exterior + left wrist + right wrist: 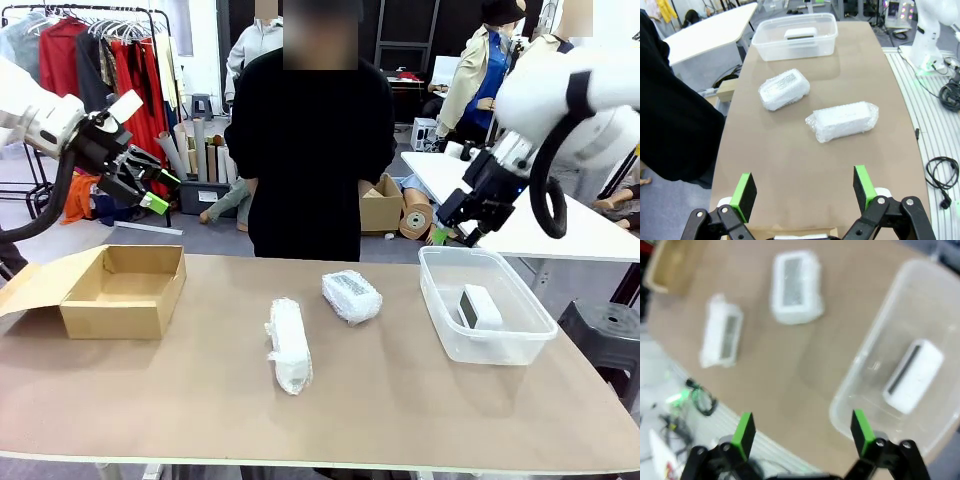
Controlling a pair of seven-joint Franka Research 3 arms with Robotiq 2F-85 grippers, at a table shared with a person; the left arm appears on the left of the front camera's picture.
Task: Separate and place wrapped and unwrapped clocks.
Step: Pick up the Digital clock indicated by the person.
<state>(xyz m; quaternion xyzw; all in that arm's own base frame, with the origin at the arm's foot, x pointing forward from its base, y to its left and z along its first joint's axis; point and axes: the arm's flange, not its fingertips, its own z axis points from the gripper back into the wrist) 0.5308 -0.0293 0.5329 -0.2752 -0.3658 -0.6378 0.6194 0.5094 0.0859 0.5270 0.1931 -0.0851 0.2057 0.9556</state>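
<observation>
Two wrapped clocks lie mid-table: a long bundle [288, 345] [842, 120] [721, 337] and a squat one [351, 296] [784, 89] [796, 287], both in crinkly film. The bare white unwrapped clock [479, 306] [800, 33] [914, 375] lies inside the clear plastic tub [440, 310] [790, 49] [875, 365]. My left gripper [150, 192] [805, 188] hangs open, high above the table's left end over the cardboard box. My right gripper [452, 232] [802, 429] is open too, raised above the tub's far edge. Neither holds anything.
An open cardboard box [122, 291] stands at the table's left end with its flap folded out. A person in black [312, 150] stands at the far side, hands down. A white table [560, 225] sits behind on the right.
</observation>
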